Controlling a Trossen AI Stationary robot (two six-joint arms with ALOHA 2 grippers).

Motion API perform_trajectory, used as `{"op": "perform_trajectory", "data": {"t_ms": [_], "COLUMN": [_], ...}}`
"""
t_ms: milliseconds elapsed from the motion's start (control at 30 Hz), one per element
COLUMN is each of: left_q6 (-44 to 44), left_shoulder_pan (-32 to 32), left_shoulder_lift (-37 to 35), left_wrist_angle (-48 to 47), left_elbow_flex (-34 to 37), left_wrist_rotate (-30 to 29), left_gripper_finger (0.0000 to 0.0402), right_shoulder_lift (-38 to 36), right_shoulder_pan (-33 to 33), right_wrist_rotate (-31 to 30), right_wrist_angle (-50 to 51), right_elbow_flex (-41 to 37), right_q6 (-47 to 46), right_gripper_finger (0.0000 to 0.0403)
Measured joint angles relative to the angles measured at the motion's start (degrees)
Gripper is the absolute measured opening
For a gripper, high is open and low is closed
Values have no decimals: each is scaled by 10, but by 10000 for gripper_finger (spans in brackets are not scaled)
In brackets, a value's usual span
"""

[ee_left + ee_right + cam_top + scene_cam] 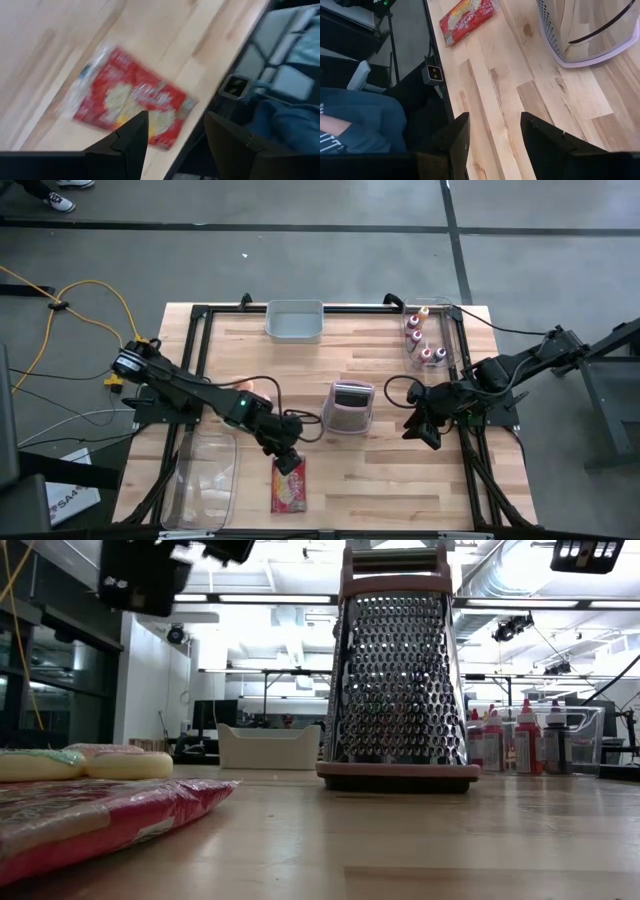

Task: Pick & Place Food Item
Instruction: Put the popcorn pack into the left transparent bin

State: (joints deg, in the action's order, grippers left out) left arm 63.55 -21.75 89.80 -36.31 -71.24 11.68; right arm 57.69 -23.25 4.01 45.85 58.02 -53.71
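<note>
A red food packet (pixel 289 485) lies flat on the wooden table near its front edge; it also shows in the left wrist view (pixel 130 102) and the low view (pixel 90 815). My left gripper (pixel 290 458) hangs well above the packet's far end, tipped downward and open (pixel 175 145), touching nothing. My right gripper (pixel 428 432) waits open (pixel 495 145) above bare table, right of the grater. The right wrist view shows the packet far off (pixel 467 17).
A pink-framed box grater (pixel 350 408) stands upright mid-table. A white bin (pixel 295 320) sits at the far edge, a clear container (pixel 205 480) at the front left, and sauce bottles (pixel 420 340) at the far right. Pale round food items (pixel 90 762) lie behind the packet. A person's leg (pixel 360 120) shows beyond the front edge.
</note>
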Motion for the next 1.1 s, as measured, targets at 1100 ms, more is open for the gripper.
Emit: {"op": "perform_trajectory", "data": {"t_ms": [1100], "left_q6": [238], "left_shoulder_pan": [-23], "left_shoulder_lift": [93], "left_wrist_angle": [-1], "left_elbow_flex": [2], "left_wrist_rotate": [-71], "left_gripper_finger": [188], "right_shoulder_lift": [0], "right_shoulder_pan": [0], "right_wrist_rotate": [0], "right_wrist_angle": [-21], "right_elbow_flex": [0], "right_q6": [0], "right_gripper_finger": [165]}}
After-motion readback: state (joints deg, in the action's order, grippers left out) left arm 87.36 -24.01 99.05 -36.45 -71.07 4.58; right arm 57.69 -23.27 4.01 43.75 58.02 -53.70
